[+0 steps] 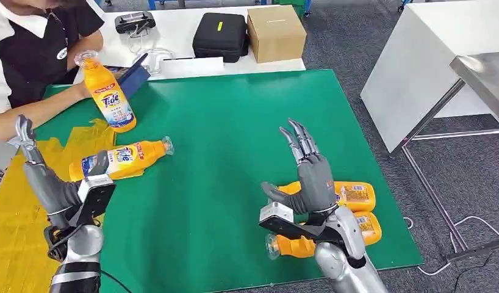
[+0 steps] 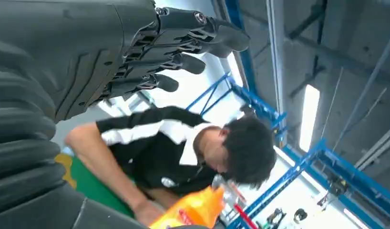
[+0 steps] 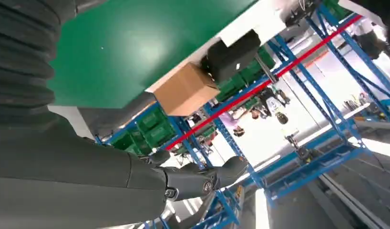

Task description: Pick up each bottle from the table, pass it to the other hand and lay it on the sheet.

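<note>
My right hand (image 1: 308, 174) is raised over the green mat (image 1: 235, 122), fingers spread upward and holding nothing; its fingers (image 3: 193, 181) also show in the right wrist view. Just behind it two orange bottles lie on the mat, one (image 1: 357, 195) farther from me and one (image 1: 299, 245) nearer. My left hand (image 1: 43, 177) is lifted at the left above the yellow sheet (image 1: 15, 207), its empty fingers (image 2: 183, 43) stretched out. A third orange bottle (image 1: 122, 160) lies at the sheet's edge beside it. A person's hand is behind a fourth bottle (image 1: 110, 94) (image 2: 193, 210) standing upright on the mat.
A person in a black and white shirt (image 1: 33, 49) sits at the far left, forearm over the sheet. Behind the mat on a white table are a black case (image 1: 219, 35) (image 3: 231, 55), a cardboard box (image 1: 276, 32) (image 3: 186, 88) and a controller (image 1: 134, 23). A white counter (image 1: 430, 67) stands to the right.
</note>
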